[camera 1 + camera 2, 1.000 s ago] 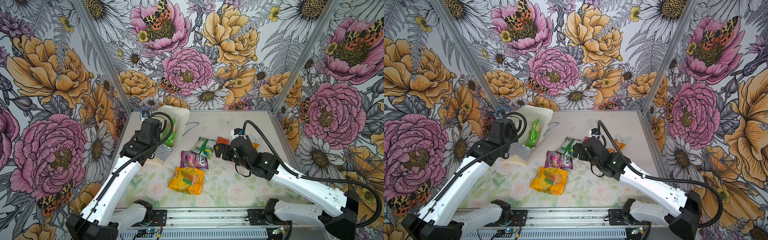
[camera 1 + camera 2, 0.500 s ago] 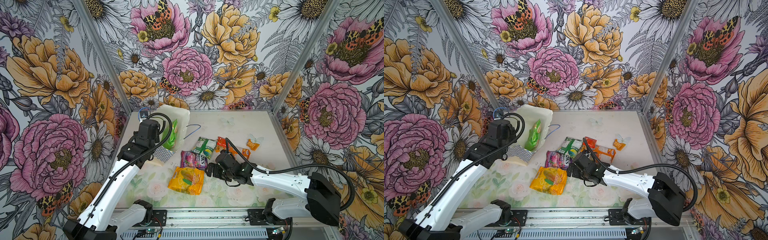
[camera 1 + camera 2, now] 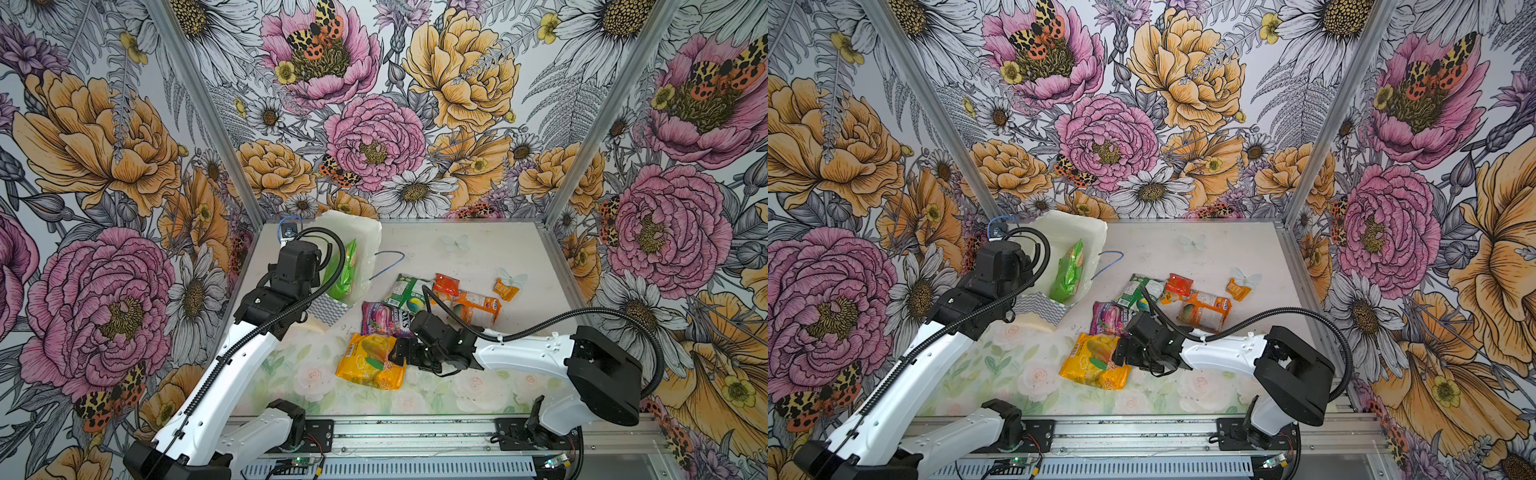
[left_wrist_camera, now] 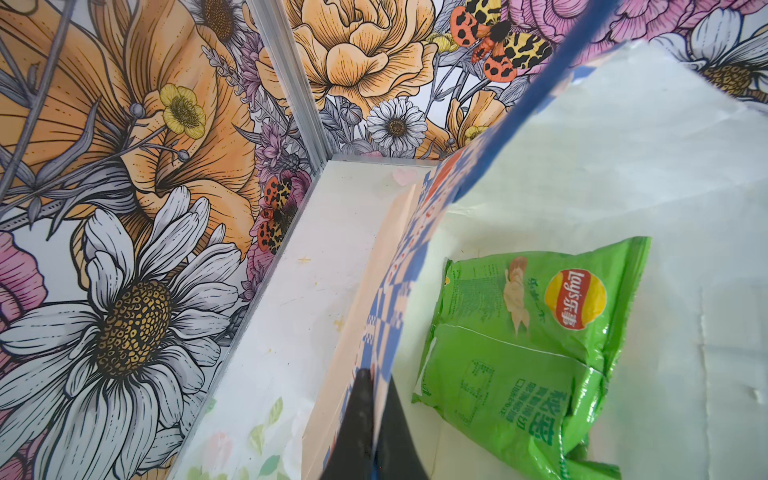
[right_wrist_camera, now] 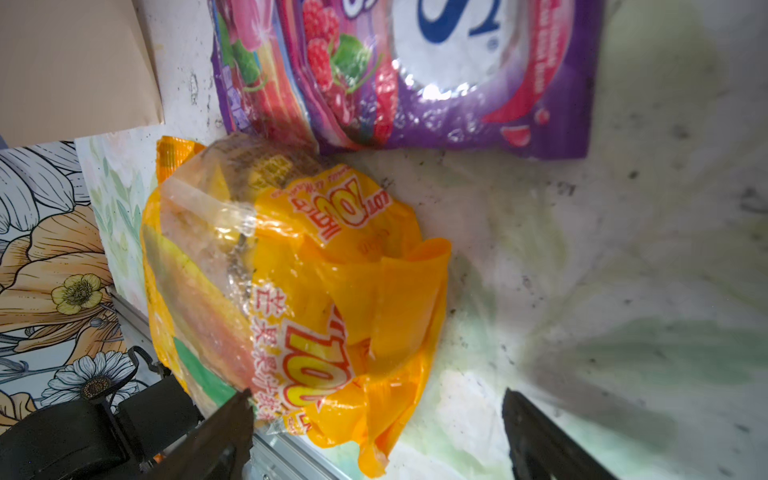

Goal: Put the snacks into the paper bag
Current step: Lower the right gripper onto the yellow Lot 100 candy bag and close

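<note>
Left gripper (image 4: pixel 376 376) pinches the wall of the bag (image 3: pixel 361 241), which sits at the 10 o'clock of the table (image 3: pixel 478 249) with a green pack (image 3: pixel 343 274) inside. Right gripper (image 5: pixel 376 399) is spread at the 3 o'clock edge of the yellow pack (image 3: pixel 370 361), with the purple pack (image 3: pixel 384 318) at its 12 o'clock.

Purple packet (image 5: pixel 436 83) runs off the edge; green packet (image 4: pixel 519 353) likewise.

walls (image 3: pixel 374 104): floral wallpaper, pink and orange blooms, moths | corner posts (image 3: pixel 203 104): aluminium, 11 and 1 o'clock | surface (image 3: pixel 498 241): pale, faint flower print | rail (image 3: pixel 415 432): 6 o'clock
</note>
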